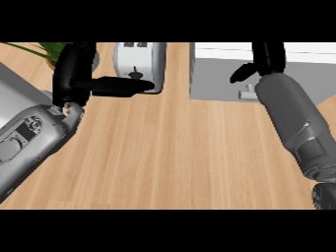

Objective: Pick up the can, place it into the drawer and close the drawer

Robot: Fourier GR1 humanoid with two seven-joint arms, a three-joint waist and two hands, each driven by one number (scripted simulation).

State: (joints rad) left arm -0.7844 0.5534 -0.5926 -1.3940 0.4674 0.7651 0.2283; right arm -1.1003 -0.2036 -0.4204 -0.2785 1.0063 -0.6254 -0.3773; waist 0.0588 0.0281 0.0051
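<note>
Wooden counter (pixel 170 157) stretches bare between two arms. At its far edge the right hand (pixel 261 61) reaches over the grey drawer unit (pixel 221 74), fingers hidden, likely delivering the unseen can. Beside the toaster (pixel 138 61), the left hand (pixel 76 74) rests, fingers relaxed.

The wooden counter (pixel 170 152) runs in pale lengthwise planks. At its far edge stand 3 things: a silver toaster (pixel 138 61) left of centre, a grey-white drawer unit (pixel 221 74) to its right, well apart, and a green plant (pixel 43 51) at the far left.
</note>
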